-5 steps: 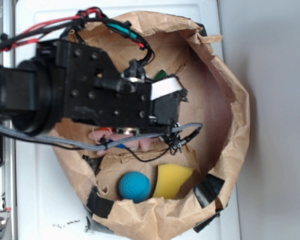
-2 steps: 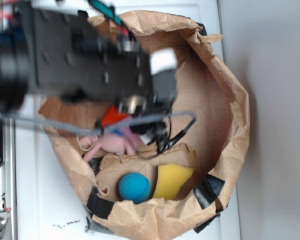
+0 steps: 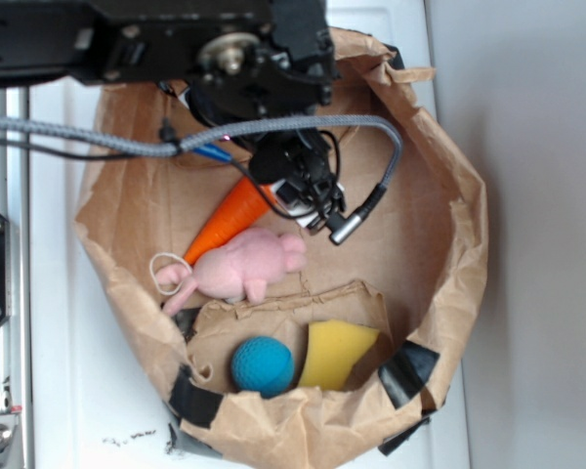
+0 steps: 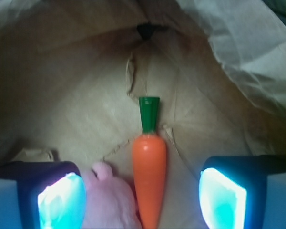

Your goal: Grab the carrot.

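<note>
The carrot (image 4: 149, 179) is lying flat on the brown paper floor of a rolled-down paper bag (image 3: 449, 293), which is sitting on a white counter (image 3: 68, 391). In the wrist view the carrot is pointing its dark green stem away from the camera, toward the far wall of the bag, and its orange body is running down out of the lower edge of the picture. The tool (image 4: 142, 200) is standing released, its two fingers (image 4: 57, 200) spread wide to either side, and the carrot is sitting in the gap between them, slightly nearer the right finger than the left; neither pad is touching it. A pink plush bunny (image 4: 107, 200) is lying just beside the carrot on its left, pressed close along the orange body, also inside the gap. In the exterior view the black arm is reaching in from the top left corner over the bag's rim, with the tool (image 3: 298, 181) hanging above the stem end of the carrot (image 3: 227, 221), which is slanting toward the bag's left wall. The plush bunny (image 3: 244, 269) is lying along the carrot's lower side, touching it. Well apart from these, near the bag's bottom rim behind a fold of paper, a blue ball (image 3: 262, 364) and a yellow sponge (image 3: 337, 354) are sitting side by side, touching. A grey braided cable (image 3: 273, 125) is looping across the bag's opening from the left edge.
</note>
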Action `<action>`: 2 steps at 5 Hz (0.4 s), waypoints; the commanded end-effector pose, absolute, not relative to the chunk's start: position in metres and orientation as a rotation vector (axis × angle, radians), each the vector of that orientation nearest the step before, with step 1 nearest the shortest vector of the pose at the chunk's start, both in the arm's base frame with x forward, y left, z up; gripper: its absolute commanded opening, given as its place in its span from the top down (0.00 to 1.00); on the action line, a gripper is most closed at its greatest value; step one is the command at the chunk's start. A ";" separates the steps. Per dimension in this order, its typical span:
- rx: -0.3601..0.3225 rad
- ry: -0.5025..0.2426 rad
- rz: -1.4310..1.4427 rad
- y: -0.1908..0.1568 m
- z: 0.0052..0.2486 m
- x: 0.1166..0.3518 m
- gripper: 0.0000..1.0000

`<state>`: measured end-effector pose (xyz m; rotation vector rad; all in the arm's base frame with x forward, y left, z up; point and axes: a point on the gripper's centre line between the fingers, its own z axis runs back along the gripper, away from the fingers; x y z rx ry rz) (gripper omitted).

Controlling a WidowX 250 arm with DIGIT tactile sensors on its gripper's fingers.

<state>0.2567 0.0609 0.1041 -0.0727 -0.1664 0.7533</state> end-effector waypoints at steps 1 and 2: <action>-0.033 -0.216 0.761 0.071 0.083 0.266 0.00; 0.024 -0.179 0.713 0.057 0.060 0.274 0.00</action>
